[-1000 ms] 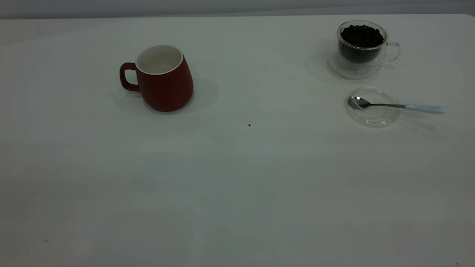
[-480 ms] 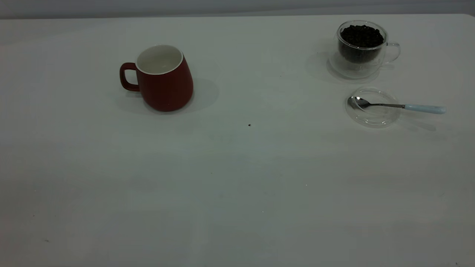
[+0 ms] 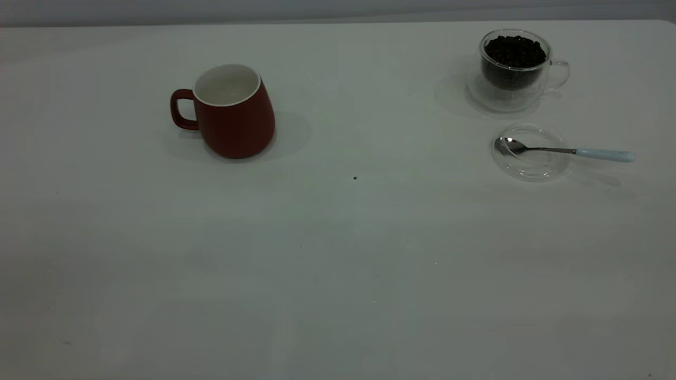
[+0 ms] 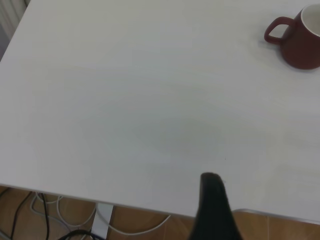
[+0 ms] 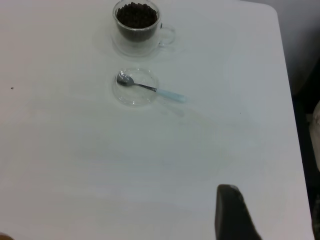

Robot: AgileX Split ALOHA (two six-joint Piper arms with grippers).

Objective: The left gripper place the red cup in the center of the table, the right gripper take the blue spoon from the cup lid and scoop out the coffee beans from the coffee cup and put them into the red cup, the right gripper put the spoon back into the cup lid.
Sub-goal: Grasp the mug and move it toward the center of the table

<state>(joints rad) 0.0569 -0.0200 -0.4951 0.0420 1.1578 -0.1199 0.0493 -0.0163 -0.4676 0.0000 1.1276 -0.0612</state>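
Nothing shifted since the earlier frames: red cup [image 3: 234,112], coffee cup [image 3: 515,68], cup lid [image 3: 530,152] and blue spoon [image 3: 565,150] all lying as before on the white table [image 3: 338,253].

Left gripper [image 4: 214,210] out of the exterior view; in its wrist view only one dark finger visible, poised above the table edge well away from the red cup [image 4: 300,41]; cannot tell whether open or closed. Right gripper [image 5: 231,212] likewise shown as a single dark finger, high above the table [image 5: 150,165] and well apart from the cup lid [image 5: 136,86]; spread not discernible.

Red cup upright, handle turned away from the coffee cup, white inside, well apart from the glass pieces. Coffee cup [image 5: 137,21] clear glass, filled with dark beans, just behind the cup lid. Blue spoon [image 5: 151,88] with its metal bowl resting in the cup lid and its pale blue handle sticking out past the rim, away from the red cup. Small dark speck [image 3: 355,178] on the table between red cup and cup lid.

No brand, label or writing legible on any piece.
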